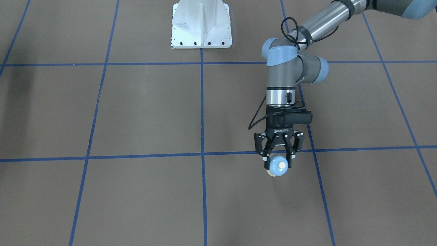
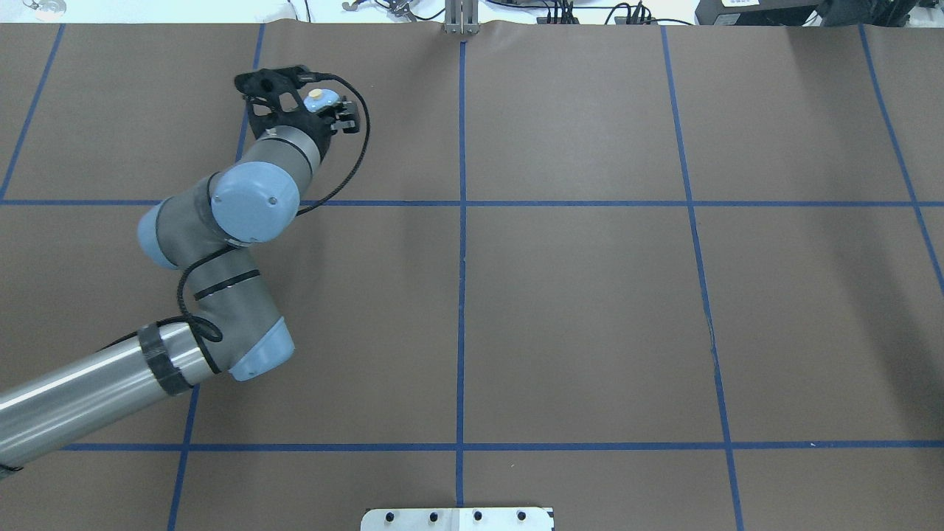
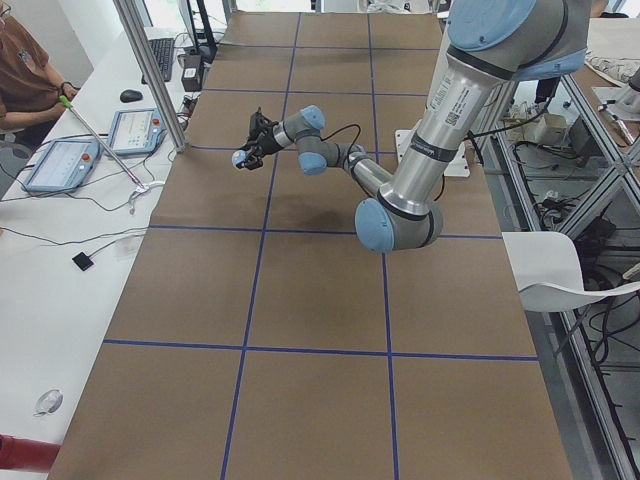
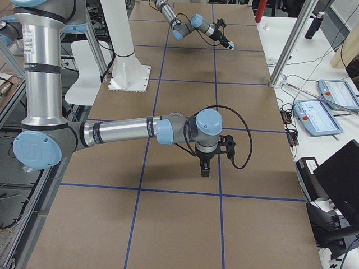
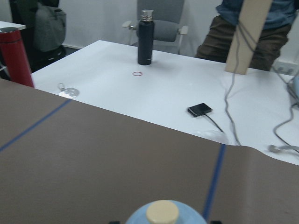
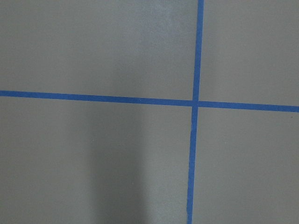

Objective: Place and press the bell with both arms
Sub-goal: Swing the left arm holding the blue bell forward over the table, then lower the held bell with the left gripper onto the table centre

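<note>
The light-blue bell (image 1: 277, 165) with its cream button sits between the fingers of my left gripper (image 1: 278, 160), which is shut on it. The bell is left of the middle of the brown table, near its far edge, and seems held a little above the surface. It also shows in the overhead view (image 2: 318, 99), the left side view (image 3: 240, 160), the right side view (image 4: 230, 46) and at the bottom of the left wrist view (image 5: 163, 215). My right gripper (image 4: 205, 170) shows only in the right side view, pointing down over the table; it is open.
The white pedestal base (image 1: 201, 27) stands at the robot's side of the table. Beyond the far edge is a white desk with a dark bottle (image 5: 145, 37), a red bottle (image 5: 16, 56) and a phone (image 5: 200, 109). A metal post (image 3: 150, 70) stands at that edge.
</note>
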You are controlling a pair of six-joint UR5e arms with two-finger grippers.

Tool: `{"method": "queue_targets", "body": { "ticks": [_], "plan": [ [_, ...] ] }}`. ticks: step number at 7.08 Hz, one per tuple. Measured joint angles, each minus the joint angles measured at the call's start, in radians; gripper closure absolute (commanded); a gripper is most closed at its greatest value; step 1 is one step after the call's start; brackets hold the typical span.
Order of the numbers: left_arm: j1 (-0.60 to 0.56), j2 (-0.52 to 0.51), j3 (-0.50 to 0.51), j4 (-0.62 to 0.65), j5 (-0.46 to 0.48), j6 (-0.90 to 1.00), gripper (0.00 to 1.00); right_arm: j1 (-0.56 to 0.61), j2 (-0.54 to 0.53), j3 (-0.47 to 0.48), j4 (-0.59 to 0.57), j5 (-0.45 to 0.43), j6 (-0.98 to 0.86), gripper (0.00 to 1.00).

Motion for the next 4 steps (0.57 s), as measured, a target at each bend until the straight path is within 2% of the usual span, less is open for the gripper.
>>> {"method": "queue_targets", "body": {
  "ticks": [2, 4],
  "plan": [
    [0.035, -0.169, 0.227, -0.211, -0.044, 0.181, 1.00, 0.000, -0.008, 0.005, 0.014, 0.032, 0.002, 0.00],
    [0.044, -0.261, 0.323, -0.313, -0.177, 0.314, 1.00, -0.001, -0.002, 0.001, 0.016, 0.039, 0.004, 0.00]
  ]
}}
